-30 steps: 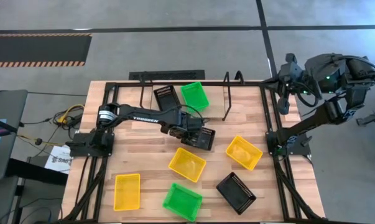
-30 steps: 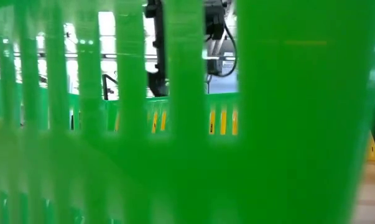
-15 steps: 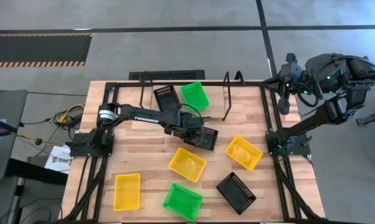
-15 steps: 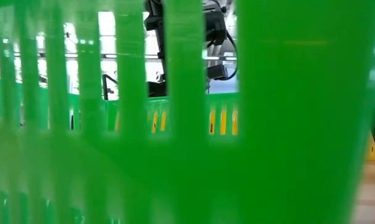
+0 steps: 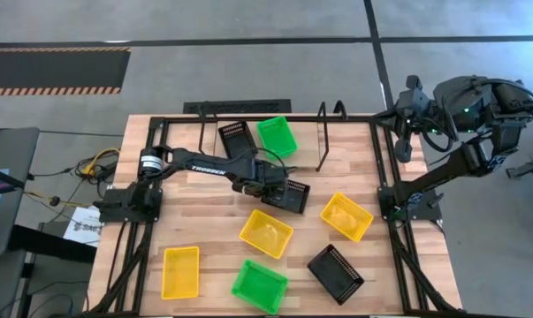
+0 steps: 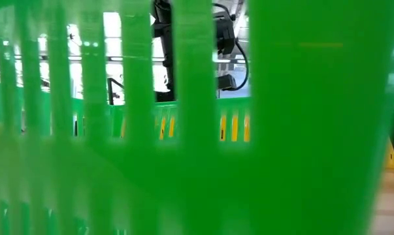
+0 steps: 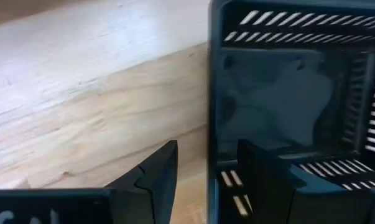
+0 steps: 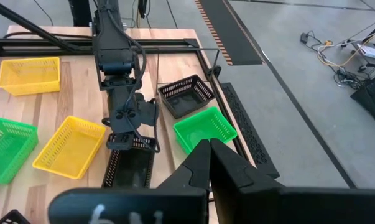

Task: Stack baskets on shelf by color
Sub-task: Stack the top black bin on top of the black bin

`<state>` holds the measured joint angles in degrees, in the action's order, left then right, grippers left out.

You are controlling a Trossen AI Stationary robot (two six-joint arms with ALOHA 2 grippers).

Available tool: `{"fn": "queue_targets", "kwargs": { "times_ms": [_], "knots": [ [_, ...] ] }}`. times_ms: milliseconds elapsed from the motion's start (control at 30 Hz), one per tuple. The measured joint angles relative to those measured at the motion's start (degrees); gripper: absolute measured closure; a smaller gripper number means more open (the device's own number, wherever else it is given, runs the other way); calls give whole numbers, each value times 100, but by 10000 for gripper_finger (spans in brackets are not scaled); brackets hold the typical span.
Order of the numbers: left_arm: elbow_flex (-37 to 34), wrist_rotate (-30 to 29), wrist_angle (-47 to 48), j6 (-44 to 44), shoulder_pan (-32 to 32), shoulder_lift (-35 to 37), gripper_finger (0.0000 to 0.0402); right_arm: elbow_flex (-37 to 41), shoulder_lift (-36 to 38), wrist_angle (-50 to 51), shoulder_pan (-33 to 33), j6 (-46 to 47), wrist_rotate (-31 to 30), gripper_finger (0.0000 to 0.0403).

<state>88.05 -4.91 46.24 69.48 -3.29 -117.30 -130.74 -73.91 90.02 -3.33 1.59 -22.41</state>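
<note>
A black basket sits on the table near its middle. My left gripper is open over that basket's near end wall, one finger outside it and one finger inside, with a gap on each side. It points steeply down. On the shelf at the far edge stand another black basket and a green basket. My right gripper is shut and empty, raised high at the table's far right.
Loose on the table lie three yellow baskets, a green basket and a black basket. The near green basket fills the low view. Bare wood lies between the left arm and the shelf.
My left gripper has sunk a little over the black basket's wall and has stayed open. The basket has moved slightly.
</note>
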Motion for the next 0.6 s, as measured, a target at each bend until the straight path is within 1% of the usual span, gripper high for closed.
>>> {"fn": "queue_targets", "kwargs": {
  "times_ms": [200, 267, 367, 533, 600],
  "knots": [
    [-20, -4, -107, -46, -51, 0, 250, 0, 1, 0, 0, -15, 0, 377],
    [-20, -11, -152, -167, -76, 0, 260, 0, 0, 0, 0, -17, 1, 377],
    [-20, -11, -254, -329, -121, 0, 296, 0, 0, 0, 0, -46, 2, 377],
    [-20, -93, -541, -632, -194, 0, 383, 0, 1, 0, 0, -57, 0, 377],
    [-20, -83, -590, -848, -224, 0, 394, 0, 2, 0, 0, -57, 2, 377]
  ]
}}
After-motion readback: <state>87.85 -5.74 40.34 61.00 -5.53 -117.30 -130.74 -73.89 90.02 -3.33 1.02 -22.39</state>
